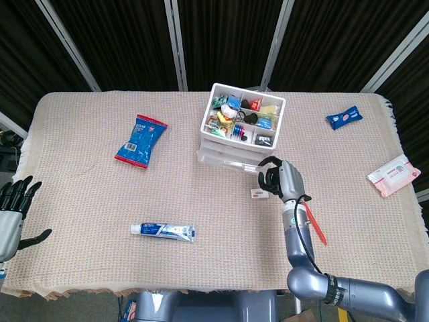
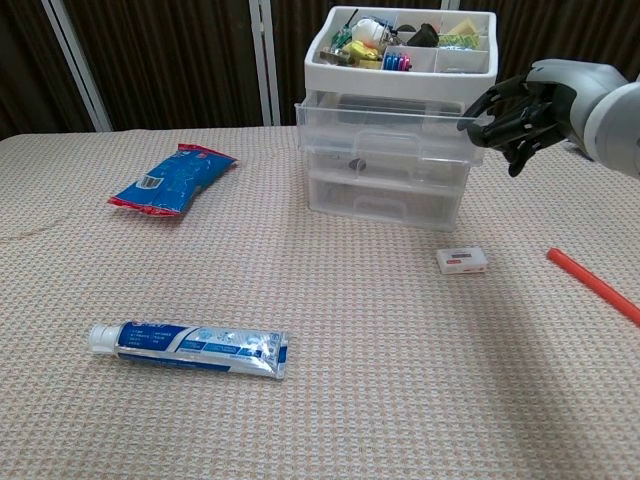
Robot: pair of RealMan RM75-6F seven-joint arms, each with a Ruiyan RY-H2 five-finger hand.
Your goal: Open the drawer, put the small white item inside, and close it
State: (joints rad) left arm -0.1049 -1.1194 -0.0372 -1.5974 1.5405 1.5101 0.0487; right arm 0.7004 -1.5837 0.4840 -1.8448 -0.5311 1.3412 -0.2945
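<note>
Head view: my right hand (image 1: 277, 180) sits at the front-right corner of the drawer unit (image 1: 236, 149), fingers curled in toward the top drawer (image 1: 228, 159). Top drawer front looks proud of the stack, so it's partly out. Can't tell from here if fingertips are hooked on the lip or just touching it. Small white item (image 1: 259, 194) lies on the tablecloth (image 1: 100, 201) just in front of the unit's right corner, right beside the hand. Red pen (image 1: 310, 215) further out to the right of the unit. Left hand (image 1: 13, 208) is parked far off at the cloth's left edge, fingers spread, holding nothing.

Chest view: right hand (image 2: 520, 108) is at the right end of the top drawer (image 2: 385, 128), fingers bent and bunched against the drawer's front corner. Looks like a hooking contact, not a pinch; actual grip not confirmable. Drawer overhangs the two below it, only a bit. Item (image 2: 462, 260) sits in front of the unit, below the hand, apart from it. Organizer tray (image 2: 404, 45) full of bits rides on top of the unit.

How I'd run it: pull is off-centre, so drawer may rack and the whole unit could slide or yaw w/ the tray on top. Keep the pull straight toward me, slow, low force. Need the opening wide enough to drop the item in before I let go. Keep wrist clear of the item and pen when backing out.
</note>
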